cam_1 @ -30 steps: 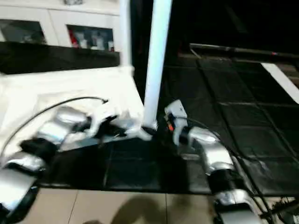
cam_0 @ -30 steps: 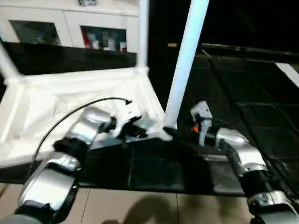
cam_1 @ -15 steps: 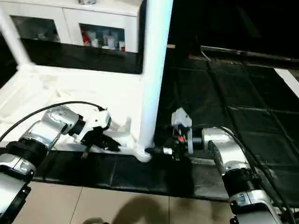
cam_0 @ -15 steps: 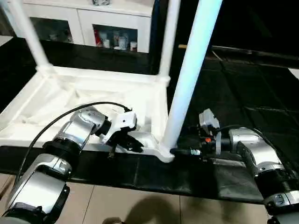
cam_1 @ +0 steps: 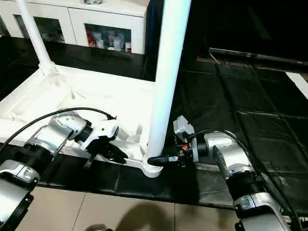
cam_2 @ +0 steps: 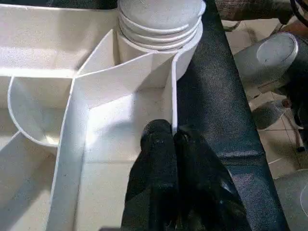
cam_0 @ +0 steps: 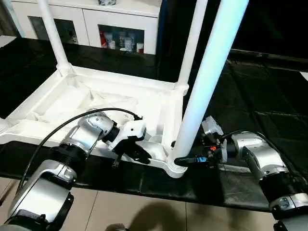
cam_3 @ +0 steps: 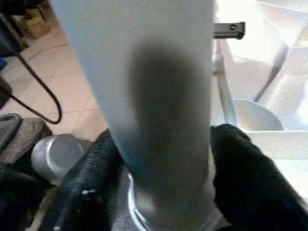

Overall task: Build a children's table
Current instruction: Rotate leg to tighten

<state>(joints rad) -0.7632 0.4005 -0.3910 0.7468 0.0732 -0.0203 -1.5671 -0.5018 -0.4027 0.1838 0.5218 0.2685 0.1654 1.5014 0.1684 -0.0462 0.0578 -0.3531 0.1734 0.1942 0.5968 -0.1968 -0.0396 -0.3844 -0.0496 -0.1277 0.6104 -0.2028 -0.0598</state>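
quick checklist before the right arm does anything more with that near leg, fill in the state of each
1. Right gripper around the near leg at its base: ok, a finger on each side; contact cannot tell.
2. Near leg standing in its corner socket: ok, looks upright; whether fully seated, cannot tell.
3. Left gripper steadying the tabletop: ok, fingers pinched on a thin rib at the near edge.
4. Tabletop lying underside up on the black mat: ok.
5. Far legs already standing in their sockets: ok for the two visible.
6. Fourth leg fitted: cannot tell.
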